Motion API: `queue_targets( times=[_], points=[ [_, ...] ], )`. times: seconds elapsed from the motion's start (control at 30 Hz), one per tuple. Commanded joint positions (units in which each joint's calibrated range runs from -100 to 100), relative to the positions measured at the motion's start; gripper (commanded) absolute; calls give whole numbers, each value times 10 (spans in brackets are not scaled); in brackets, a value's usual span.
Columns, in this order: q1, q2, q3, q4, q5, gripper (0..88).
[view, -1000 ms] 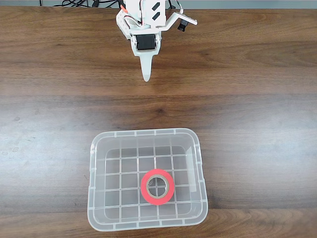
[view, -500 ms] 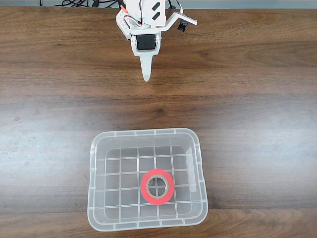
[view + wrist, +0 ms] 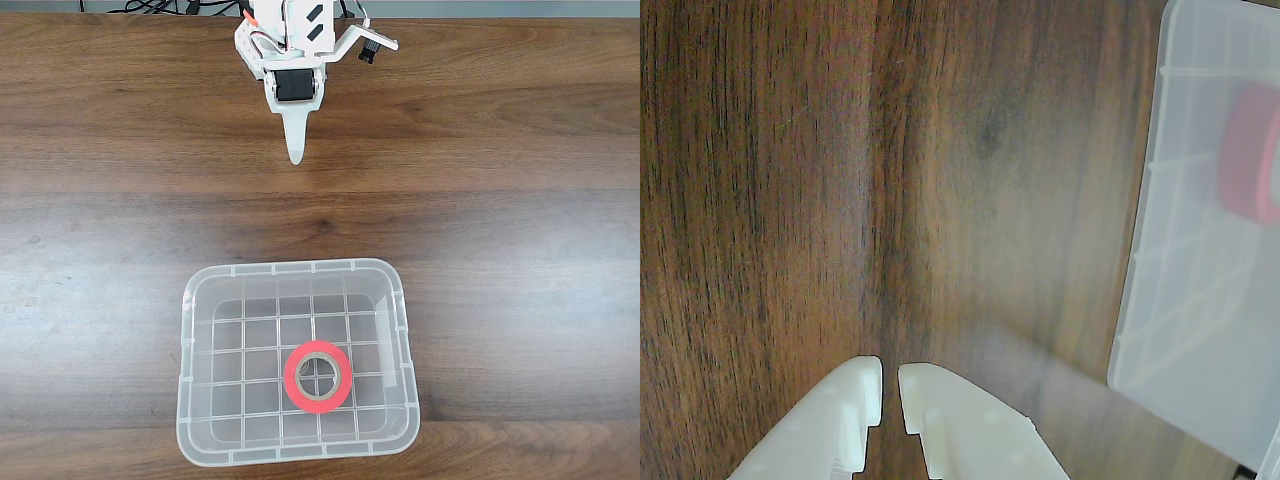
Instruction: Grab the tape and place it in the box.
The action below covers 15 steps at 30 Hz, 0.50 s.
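The red tape [image 3: 317,377] lies flat on the grid bottom of the clear box [image 3: 198,300], right of its centre in the fixed view. In the wrist view the tape [image 3: 1248,152] shows as a red blur through the wall of the box [image 3: 1180,300] at the right edge. My white gripper [image 3: 295,152] is at the far side of the table, well away from the box, pointing toward it. Its fingertips [image 3: 890,382] are nearly together with nothing between them, so it is shut and empty.
The box stands near the front edge of a dark wooden table [image 3: 520,220]. Black cables [image 3: 165,7] run along the far edge behind the arm's base. Bare wood lies between the gripper and the box.
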Motion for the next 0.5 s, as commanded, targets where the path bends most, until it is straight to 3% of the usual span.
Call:
queue_targets(
  times=[0.0, 0.47],
  points=[
    [5, -7, -5, -4, 0, 17],
    [5, -7, -5, -4, 0, 17]
  ],
)
